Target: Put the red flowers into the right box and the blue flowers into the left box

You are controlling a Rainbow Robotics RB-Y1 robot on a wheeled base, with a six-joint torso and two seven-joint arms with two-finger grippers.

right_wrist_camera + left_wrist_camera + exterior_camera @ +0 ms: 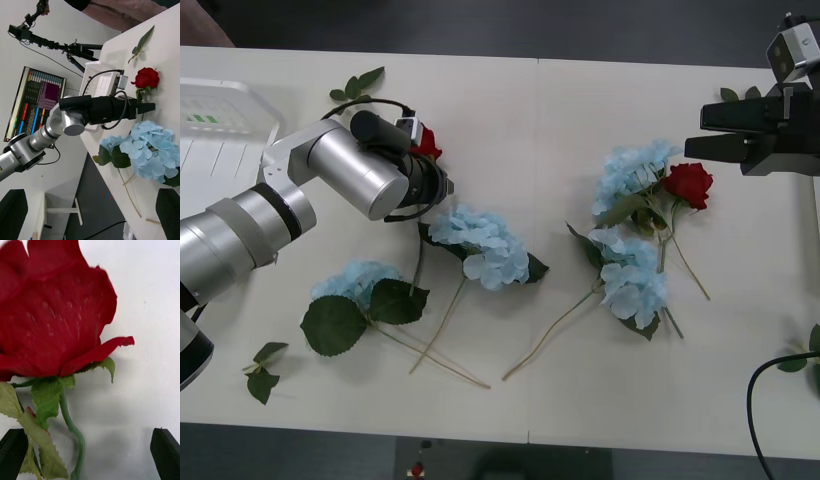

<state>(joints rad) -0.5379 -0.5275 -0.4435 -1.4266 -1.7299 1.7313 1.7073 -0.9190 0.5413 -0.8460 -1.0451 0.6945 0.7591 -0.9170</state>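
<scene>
**Left hand poised at a red rose**

While the left arm reaches across the white surface (520,130) in the front view, its left hand (442,184) sits low between a red rose (426,145) and a blue hydrangea cluster (480,245), the rose head just behind the wrist and the blue head just beside the fingertips. A second blue cluster (360,282) lies nearer, with big dark leaves. Over to the right, two more blue heads (632,225) lie stacked with another red rose (688,184) touching them. The right hand (695,133) hovers above the surface's right side, well apart from the left hand. The left box (220,130) shows at the far left edge of the surface.

From the right wrist view, the left hand (152,108) appears side-on, its black fingers reaching over the rose's stem, just below the red head (147,78), with the blue cluster (150,150) close beside. The right hand's own fingers (168,210) sit at the two corners, spread wide with nothing between them.

Up close in the left wrist view, the rose head (52,315) looms large, its green stem (73,431) curving down between the two black fingertips (165,452). They are spread wide apart and not touching the stem.
</scene>
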